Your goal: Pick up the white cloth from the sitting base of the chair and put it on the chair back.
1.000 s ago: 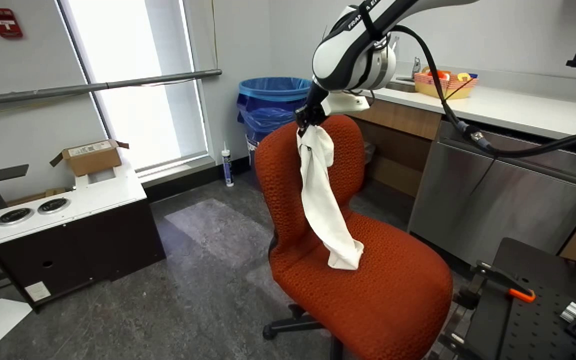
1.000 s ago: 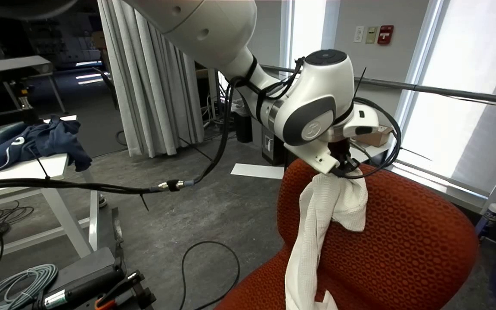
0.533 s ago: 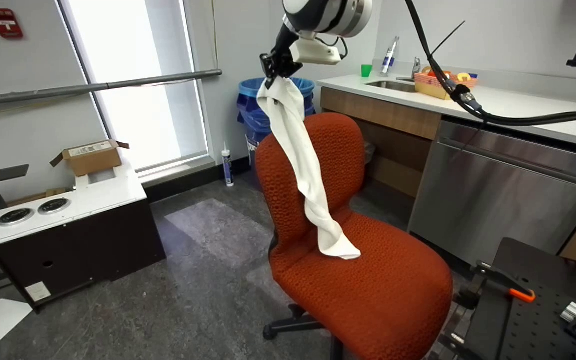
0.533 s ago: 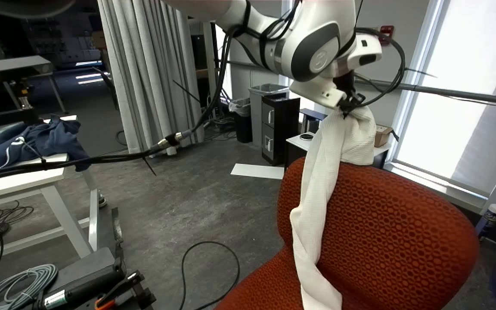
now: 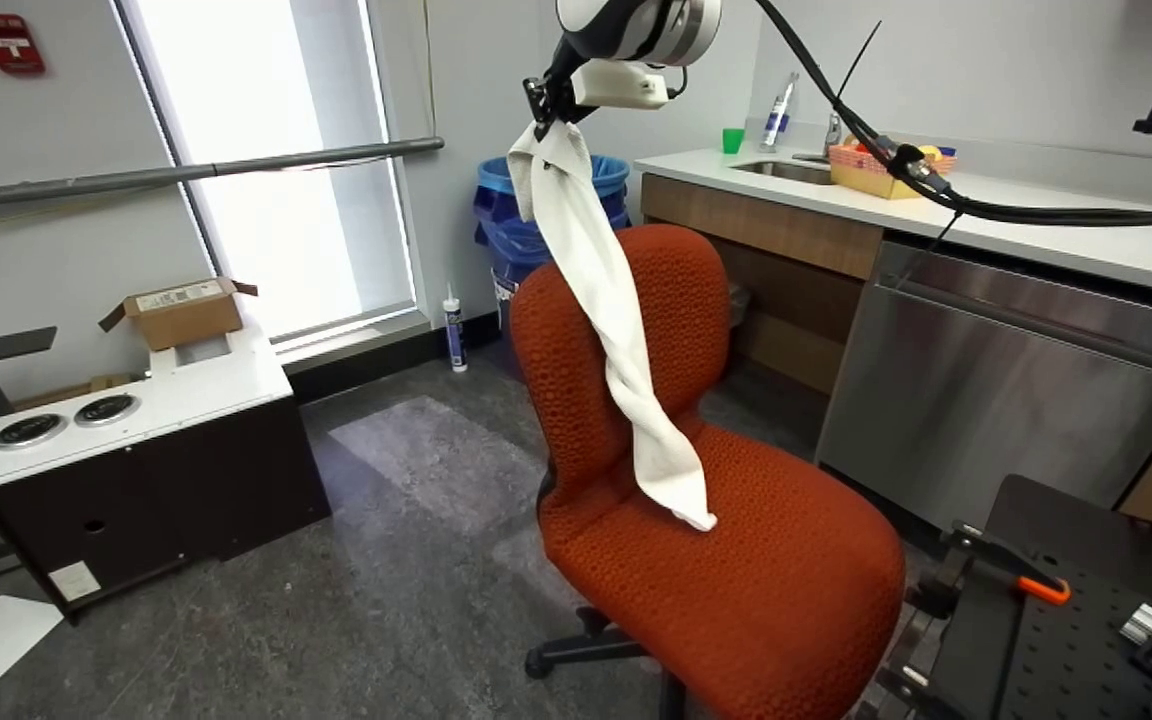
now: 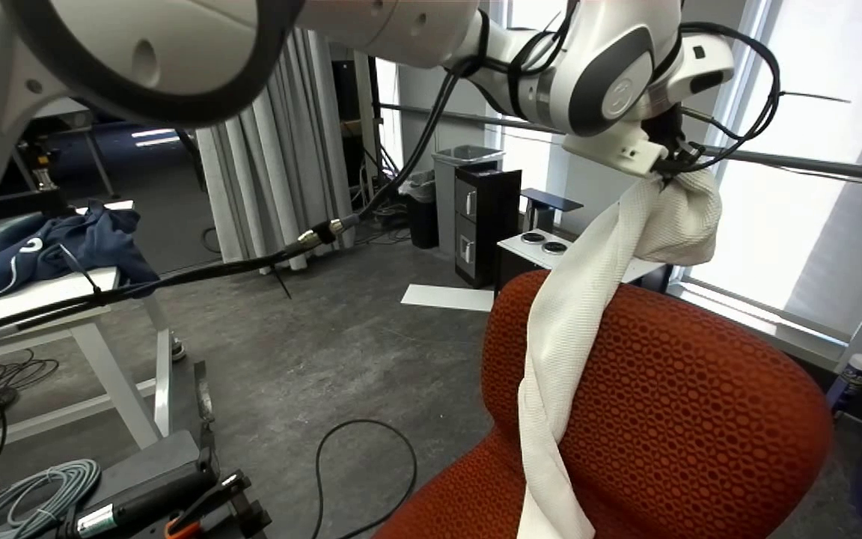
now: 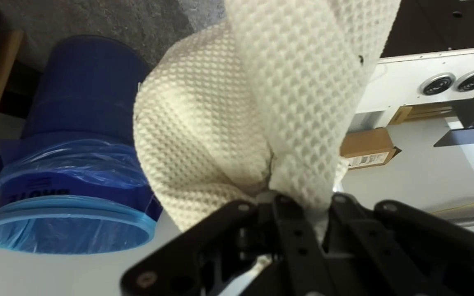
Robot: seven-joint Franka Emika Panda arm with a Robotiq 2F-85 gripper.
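The white waffle-weave cloth hangs as a long twisted strip in both exterior views (image 5: 591,270) (image 6: 569,322). It drapes down in front of the orange-red chair back (image 5: 686,300) (image 6: 700,389). Its lower end is at the chair seat (image 5: 766,590); I cannot tell whether it touches. My gripper (image 5: 541,125) is shut on the cloth's upper end, above the chair back's top edge, and it also shows in an exterior view (image 6: 672,172). In the wrist view, the cloth (image 7: 286,94) is pinched between the fingers (image 7: 313,209) and fills the middle.
A blue lined bin (image 5: 511,215) stands behind the chair, also in the wrist view (image 7: 84,123). A counter (image 5: 1016,205) with a basket (image 5: 876,175) is beyond it. A black perforated platform (image 5: 1066,620) is by the seat. A white stove unit (image 5: 166,400) stands apart.
My gripper has risen from in front of the chair back to above its top edge, pulling the cloth up with it. In the last half second it has moved only a little further.
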